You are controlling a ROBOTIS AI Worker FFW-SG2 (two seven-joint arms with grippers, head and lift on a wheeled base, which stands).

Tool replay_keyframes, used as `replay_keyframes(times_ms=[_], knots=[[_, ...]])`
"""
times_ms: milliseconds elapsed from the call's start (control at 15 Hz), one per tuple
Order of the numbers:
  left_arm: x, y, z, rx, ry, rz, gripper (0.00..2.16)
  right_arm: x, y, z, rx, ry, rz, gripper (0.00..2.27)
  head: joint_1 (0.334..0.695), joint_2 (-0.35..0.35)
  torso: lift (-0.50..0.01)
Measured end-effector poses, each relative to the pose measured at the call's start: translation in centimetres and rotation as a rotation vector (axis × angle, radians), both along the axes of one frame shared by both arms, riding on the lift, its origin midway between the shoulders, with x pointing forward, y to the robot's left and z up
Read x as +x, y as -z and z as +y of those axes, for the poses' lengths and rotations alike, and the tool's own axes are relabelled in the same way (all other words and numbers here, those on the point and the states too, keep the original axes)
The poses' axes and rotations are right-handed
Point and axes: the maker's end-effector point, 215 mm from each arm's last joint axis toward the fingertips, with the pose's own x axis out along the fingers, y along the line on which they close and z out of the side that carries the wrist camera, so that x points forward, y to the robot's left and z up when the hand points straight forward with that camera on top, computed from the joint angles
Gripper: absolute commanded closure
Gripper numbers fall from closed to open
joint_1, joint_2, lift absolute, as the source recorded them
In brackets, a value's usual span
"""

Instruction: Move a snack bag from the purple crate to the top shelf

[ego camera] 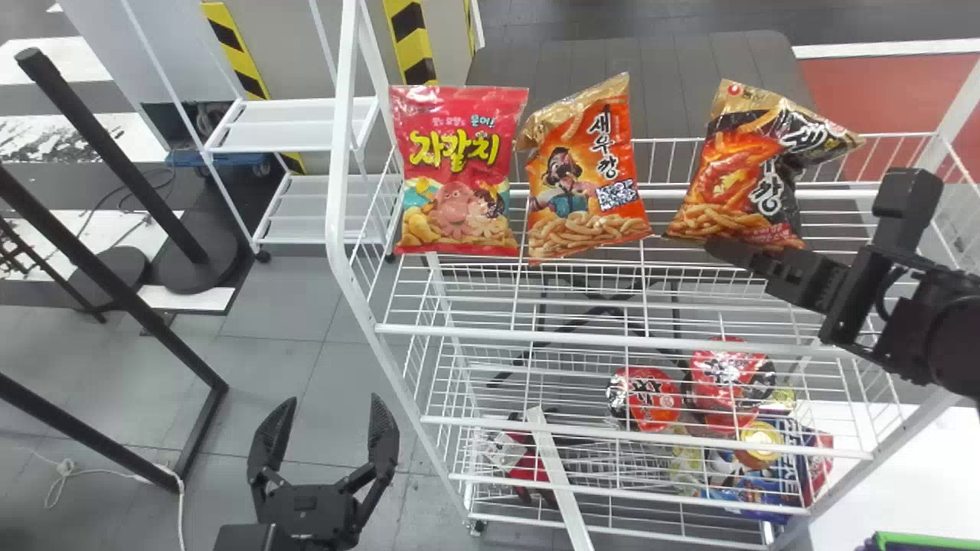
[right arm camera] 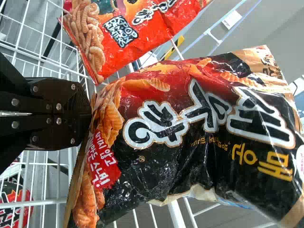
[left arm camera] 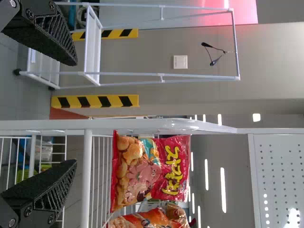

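Toward the upper right of the head view, the black and orange snack bag [ego camera: 754, 172] is at the top shelf [ego camera: 475, 330] of a white wire rack, its lower edge pinched by the right end effector [ego camera: 716, 249], which comes in from the right side. The right wrist view shows the fingers pressed together on that edge. To the bag's left, near the upper middle, is an orange bag [ego camera: 586, 180], and beside that a red bag [ego camera: 459, 172]; both are upright. At the lower left of the frame, the left end effector [ego camera: 331, 402] is spread, with nothing between its fingers, apart from the rack. Red bowls [ego camera: 654, 402] sit on a lower shelf, toward the lower right.
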Motion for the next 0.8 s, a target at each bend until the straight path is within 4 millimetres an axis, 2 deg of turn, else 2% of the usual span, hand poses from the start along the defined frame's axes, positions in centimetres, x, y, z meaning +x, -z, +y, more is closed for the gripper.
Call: replay_keyframes(times_ms=[400,800], knots=[[0.0,0.0,0.0,0.000,0.000,0.000,0.08,-1.1,0.1,0.8,0.018,-0.021,0.016,2.24,0.695,0.179,0.000],[0.0,-0.1,0.0,0.001,0.001,-0.002,0.08,-2.8,-0.7,2.0,0.049,-0.053,0.028,2.24,0.695,0.196,0.000]])
